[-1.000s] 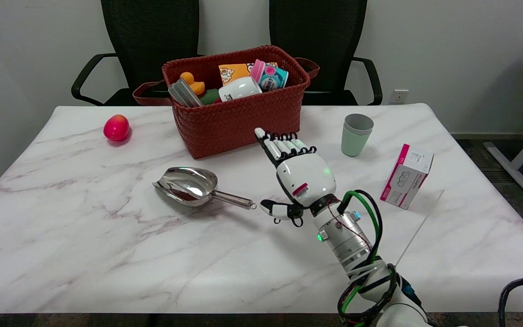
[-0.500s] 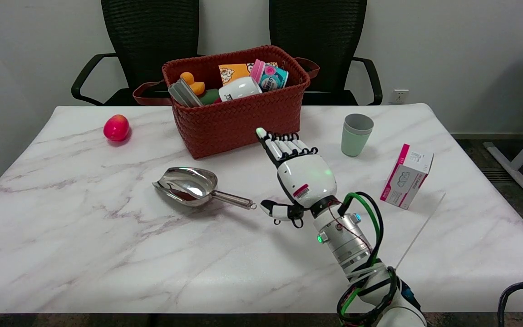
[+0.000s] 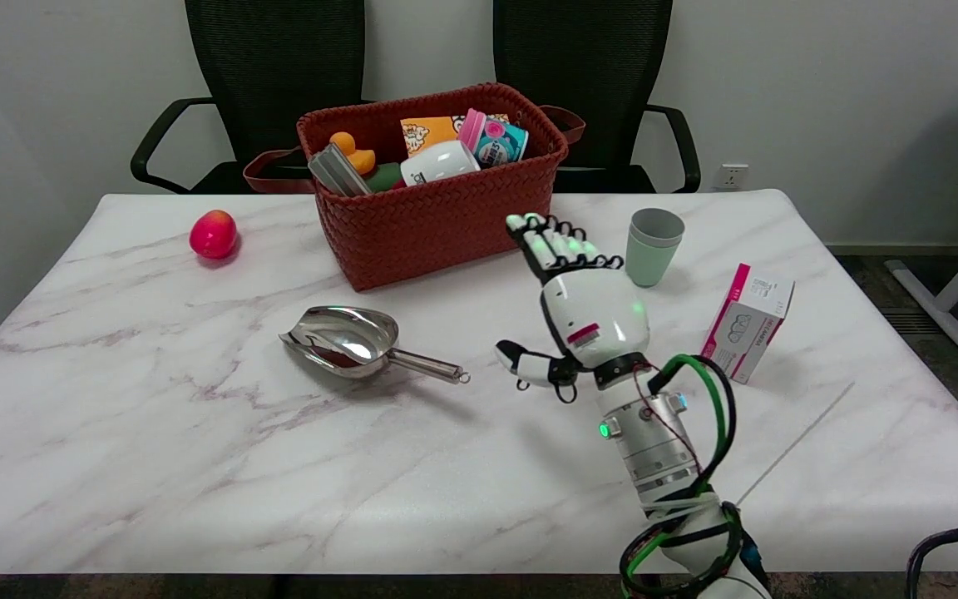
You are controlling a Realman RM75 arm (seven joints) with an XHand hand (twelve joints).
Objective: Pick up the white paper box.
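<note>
The white paper box [image 3: 747,324] with pink edges stands tilted on the marble table [image 3: 155,449], near the right side. My right hand [image 3: 583,312] hovers over the table to the left of the box, a clear gap between them. Its fingers [image 3: 552,247] are stretched out straight toward the far side and the thumb sticks out to the left. It holds nothing.
A woven red basket [image 3: 437,212] full of items stands at the back centre. A pale green cup [image 3: 652,246] sits just right of my fingertips. A metal scoop [image 3: 358,340] lies left of the hand. A red fruit [image 3: 213,234] rests at the far left.
My right hand and forearm have shifted to the right and a little farther back, closing part of the gap to the box. The box and other objects have not moved.
</note>
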